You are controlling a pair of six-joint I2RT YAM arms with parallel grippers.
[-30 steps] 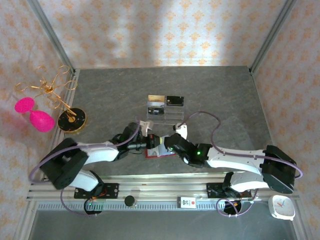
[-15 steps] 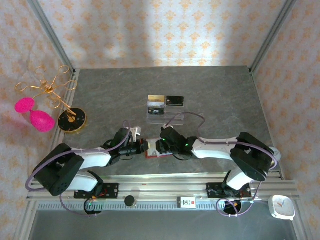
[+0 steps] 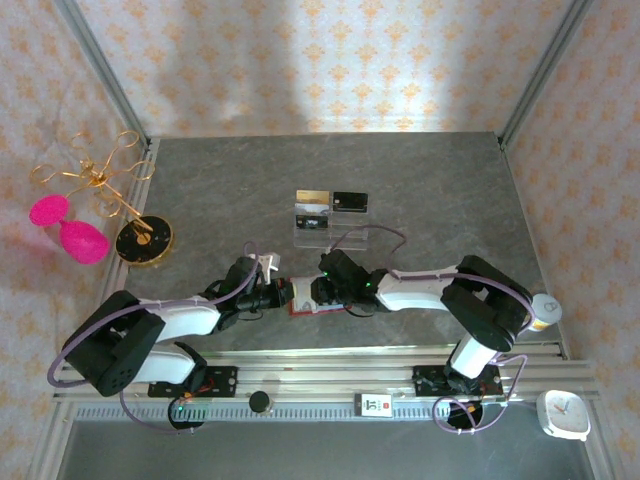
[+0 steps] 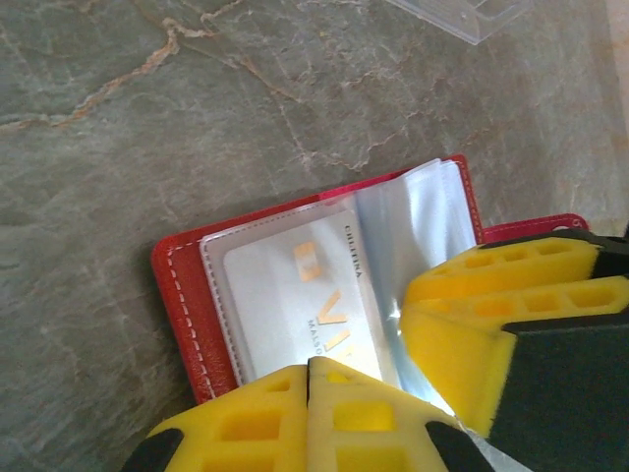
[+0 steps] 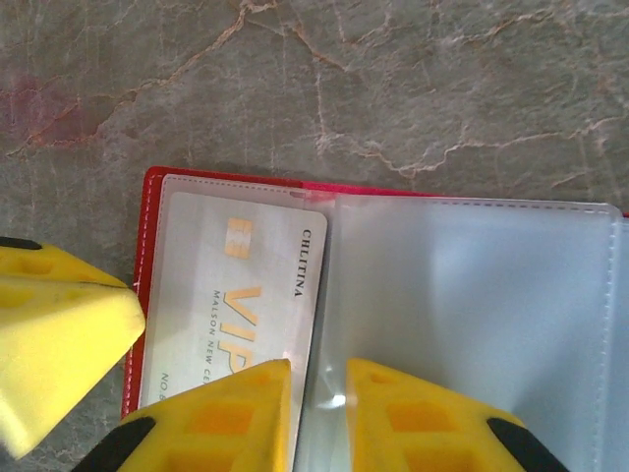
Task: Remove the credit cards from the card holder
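The left gripper (image 4: 308, 379) is keeping its jaws clenched, pads flat together with nothing between them, and is bearing down on the near edge of the card holder (image 4: 182, 295). The right gripper (image 5: 319, 383) is showing a narrow slit between its jaws. They are standing over the long edge of the whitish credit card (image 5: 231, 285), where the clear sleeves (image 5: 472, 315) begin. Whether they are nipping a sleeve leaf or only touching it, I cannot tell.

The card holder is lying open on the grey table (image 5: 442, 88) near its front edge, between the two arms. The whitish card is sitting fully inside its pocket.

Over the past second the right arm has been folding its elbow in and sliding its wrist leftward onto the card holder, its jaws narrowing as it goes. The left arm has been dropping lower, and the card holder has been staying put. I am reading this as the pinning gripper being set and the picking gripper just arriving, so the extraction is only beginning and no card is out.

The darker card is not making itself plain, because the sleeves on the right are glaring and too milky to read. The whitish card's lower end is hiding under yellow fingers (image 5: 236, 423). The acrylic stand (image 3: 325, 232) is standing well apart, farther back.
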